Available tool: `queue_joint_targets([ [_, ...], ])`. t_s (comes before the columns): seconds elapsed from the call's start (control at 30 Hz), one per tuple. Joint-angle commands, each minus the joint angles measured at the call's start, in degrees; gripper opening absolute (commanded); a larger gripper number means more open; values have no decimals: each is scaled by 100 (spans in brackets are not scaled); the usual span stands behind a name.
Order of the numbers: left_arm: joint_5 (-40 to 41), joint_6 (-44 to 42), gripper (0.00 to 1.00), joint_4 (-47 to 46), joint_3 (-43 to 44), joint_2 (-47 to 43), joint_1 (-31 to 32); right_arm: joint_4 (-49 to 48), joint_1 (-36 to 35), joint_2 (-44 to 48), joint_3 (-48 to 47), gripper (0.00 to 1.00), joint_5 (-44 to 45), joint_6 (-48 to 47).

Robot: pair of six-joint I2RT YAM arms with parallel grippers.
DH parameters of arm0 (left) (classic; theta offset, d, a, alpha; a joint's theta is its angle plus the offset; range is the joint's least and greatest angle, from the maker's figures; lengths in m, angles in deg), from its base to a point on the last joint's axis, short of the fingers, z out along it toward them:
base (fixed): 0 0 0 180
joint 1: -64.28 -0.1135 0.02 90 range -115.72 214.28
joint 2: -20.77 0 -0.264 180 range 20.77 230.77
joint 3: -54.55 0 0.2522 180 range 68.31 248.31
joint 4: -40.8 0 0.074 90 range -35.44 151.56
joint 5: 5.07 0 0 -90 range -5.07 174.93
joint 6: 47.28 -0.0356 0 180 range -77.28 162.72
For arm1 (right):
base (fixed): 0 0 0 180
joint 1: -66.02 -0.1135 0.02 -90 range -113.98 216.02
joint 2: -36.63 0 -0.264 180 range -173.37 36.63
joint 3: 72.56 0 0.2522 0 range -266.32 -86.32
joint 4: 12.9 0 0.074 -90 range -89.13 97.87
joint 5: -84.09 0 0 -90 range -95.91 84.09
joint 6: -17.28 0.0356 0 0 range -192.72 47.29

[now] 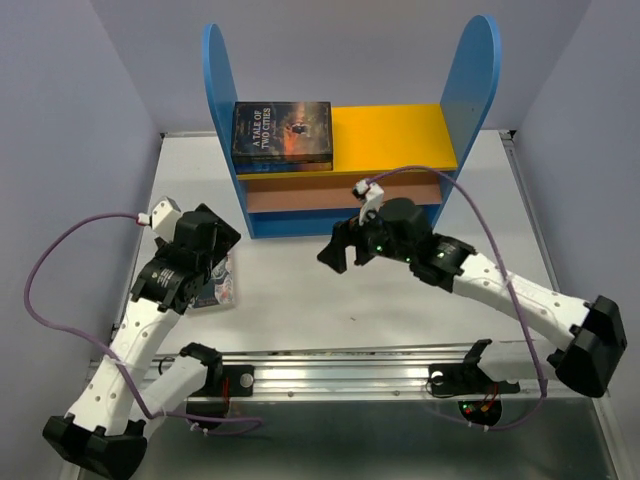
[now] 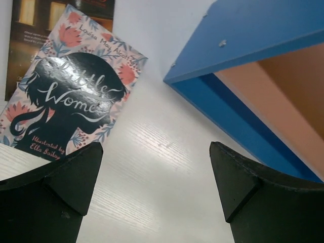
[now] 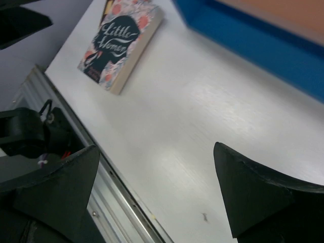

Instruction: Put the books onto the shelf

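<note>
Lying flat on the tabletop (image 1: pixel 300 300) beneath the left arm, the Little Women paperback (image 2: pixel 71 101) is found ahead and to the left of the left tool (image 2: pixel 156 152), whose fingers are spread wide with nothing between them. The paperback's long axis is tilted, running from lower left to upper right in the left wrist view, so a turn of the wrist is judged necessary before an edge can be pinched. A dark-covered book (image 2: pixel 50 25) is partly overlapped by its far end.

The right tool (image 3: pixel 157 152) is likewise spread and empty. It is held over bare tabletop in front of the shelf (image 1: pixel 480 80), well apart from the paperback, so the left arm is judged the nearer one. A Tale of Two Cities (image 1: pixel 282 132) is laid flat at the left end of the shelf's yellow top board (image 1: pixel 400 135).
</note>
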Motion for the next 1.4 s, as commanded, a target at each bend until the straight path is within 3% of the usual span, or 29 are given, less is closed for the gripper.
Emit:
queue_joint_targets([
  [0.0, -187, -83, 99, -646, -500, 145, -722, -1558, -527, -525, 523, 100, 249, 976],
  [0.2, -1050, -480, 99, -1386, -984, 428, -2122, -2598, -1257, -1739, 482, 100, 1231, 1444],
  [0.47, -1147, -735, 99, -2038, -1275, 813, -3658, -4418, -1460, -3610, -70, 100, 901, 2358],
  [0.57, -1604, -692, 99, -2222, -1345, 1296, -3994, -4456, -1460, -4225, -658, 100, 523, 2393],
  [0.87, -1578, -788, 99, -2345, -1231, 1842, -4329, -4114, -1460, -5545, -2039, 100, -409, 2200],
  [1.37, -1578, -876, 99, -2495, -1293, 2668, -4417, -3208, -1460, -6706, -3481, 100, -480, 2033],
])
